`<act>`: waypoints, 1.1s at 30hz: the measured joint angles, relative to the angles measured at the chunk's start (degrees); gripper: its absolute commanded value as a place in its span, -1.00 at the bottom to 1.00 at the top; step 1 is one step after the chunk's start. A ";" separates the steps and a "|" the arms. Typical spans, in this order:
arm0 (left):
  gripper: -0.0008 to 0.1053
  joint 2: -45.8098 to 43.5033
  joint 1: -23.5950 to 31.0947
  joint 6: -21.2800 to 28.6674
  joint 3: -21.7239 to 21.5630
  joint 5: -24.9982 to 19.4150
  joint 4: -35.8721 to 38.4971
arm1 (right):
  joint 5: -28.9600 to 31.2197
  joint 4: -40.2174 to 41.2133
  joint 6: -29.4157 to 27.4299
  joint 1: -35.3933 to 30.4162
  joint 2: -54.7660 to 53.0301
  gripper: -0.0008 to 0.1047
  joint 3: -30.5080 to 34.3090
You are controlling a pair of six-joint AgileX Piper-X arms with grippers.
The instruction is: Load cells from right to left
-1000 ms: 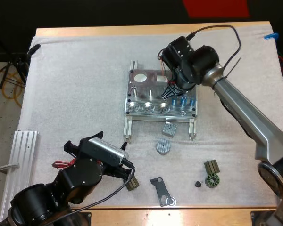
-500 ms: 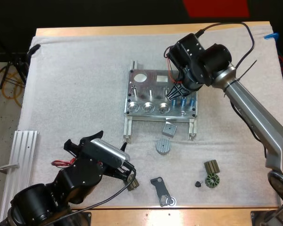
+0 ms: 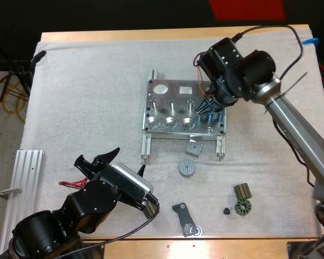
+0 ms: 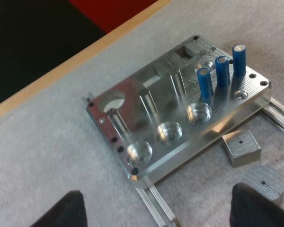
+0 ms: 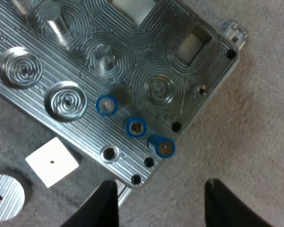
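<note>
In the high view, the fixture (image 3: 167, 102) sits on the mat (image 3: 86, 97) right of the table's middle, toward the far edge. Three blue cells (image 3: 210, 115) stand in a row at its right end. We judge the loading well begun, since those three are seated. Our right jaws hang just over the cells, while our left jaws wait left of the table's middle, just nearside of the fixture's left end. A square block (image 3: 193, 148) and a ribbed disc (image 3: 186, 167) lie just nearside of the fixture.

In the left wrist view, the left jaws stand wide apart, released and touching nothing. The cells stand upright in their sockets.

In the right wrist view, the right jaws are spread wide and empty, over the mat just off the fixture's corner. A small socket (image 5: 109, 153) beside the cells looks empty, so we think more loading may remain.
</note>
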 measured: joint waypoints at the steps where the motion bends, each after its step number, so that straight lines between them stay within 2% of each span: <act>1: 0.20 0.00 0.00 0.70 0.00 0.00 -0.61 | 0.00 0.43 0.00 0.00 -0.46 -0.20 0.00; 8: 0.20 0.00 0.00 3.22 0.00 0.00 -2.27 | 0.00 1.39 0.53 -0.52 -3.92 -0.20 2.09; 19: 0.20 0.00 0.00 6.46 0.00 2.75 -2.84 | 0.00 1.12 1.27 -5.43 -17.46 -0.20 16.79; 28: 0.15 -0.67 0.00 10.15 0.00 5.39 -3.88 | 0.00 -2.27 1.27 -5.41 -30.89 -0.20 22.27; 31: 0.15 -2.69 1.70 11.81 0.00 6.75 -4.43 | 0.00 -3.05 1.27 -5.41 -35.08 -0.20 24.39; 33: 0.15 -5.14 4.79 13.43 0.00 8.90 -5.40 | 0.00 -3.06 1.27 -5.41 -39.76 -0.20 27.06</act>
